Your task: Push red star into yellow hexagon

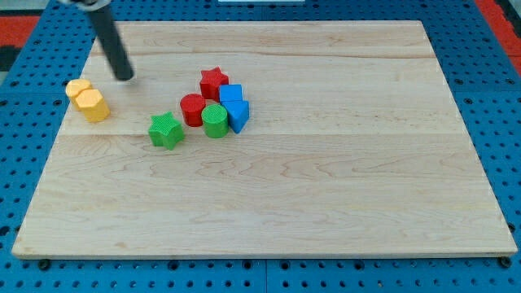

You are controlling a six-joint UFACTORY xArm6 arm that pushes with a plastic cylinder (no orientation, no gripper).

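Note:
The red star point(213, 80) lies near the board's middle left, at the top of a tight cluster. The yellow hexagon point(94, 105) sits near the board's left edge, touching a second yellow block point(77, 88) just above and left of it. My tip point(125, 77) rests on the board to the upper right of the yellow blocks and well left of the red star. It touches no block.
In the cluster are a red cylinder point(193, 109), a green cylinder point(215, 120), a blue cube point(231, 94) and a blue block point(238, 114). A green star point(165, 130) lies apart to the cluster's lower left. The wooden board point(326, 187) lies on blue pegboard.

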